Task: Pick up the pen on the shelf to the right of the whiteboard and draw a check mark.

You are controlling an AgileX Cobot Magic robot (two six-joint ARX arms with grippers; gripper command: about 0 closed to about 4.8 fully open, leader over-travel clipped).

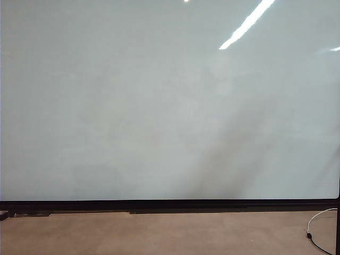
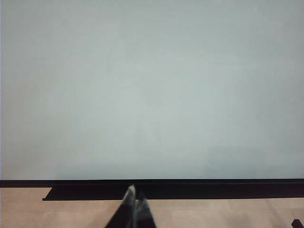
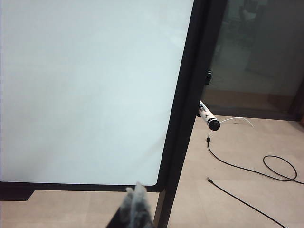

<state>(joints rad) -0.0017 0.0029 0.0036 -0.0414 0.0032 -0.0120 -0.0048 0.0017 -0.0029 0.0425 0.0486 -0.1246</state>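
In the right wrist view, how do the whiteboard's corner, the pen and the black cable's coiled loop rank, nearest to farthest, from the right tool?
From the right tool, shut:
1. The whiteboard, its framed corner just beyond the tips.
2. The pen, sticking out past the frame's far side.
3. The black cable, its loop out on the floor.
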